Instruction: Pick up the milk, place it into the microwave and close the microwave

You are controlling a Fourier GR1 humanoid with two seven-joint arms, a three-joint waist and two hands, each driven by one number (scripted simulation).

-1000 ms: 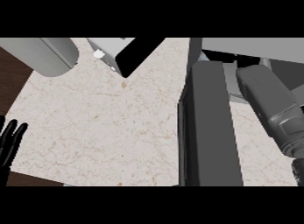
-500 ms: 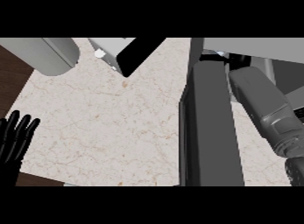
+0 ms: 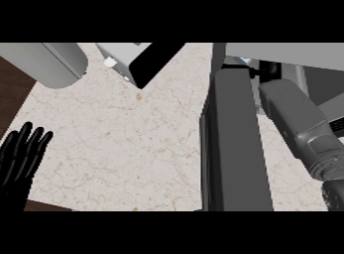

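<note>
Left hand now shows higher in the head view than a second ago, when its fingers and part of the palm already showed at the lower left; fingers straight and spread, holding nothing. It reads as moving right, in over the tabletop, not as reaching.

Right forearm has stayed in about the same place over the last second. It runs from the lower right toward the microwave's opening at the upper right. Only part of the right hand can be seen past the forearm's far end, so whether it is open or closed on anything cannot be told.

Microwave door: dark slab standing open, edge-on, just to the left of the right forearm and running alongside it.

Milk: only a small pale-blue bit visible, in the microwave. Not on the bare tabletop ahead of the left hand. It is by the right hand inside the microwave, which would put the task at the placing step, with the door still to be shut.

Other items ahead of the left hand: grey rounded body at the far left, dark panel beside it.
</note>
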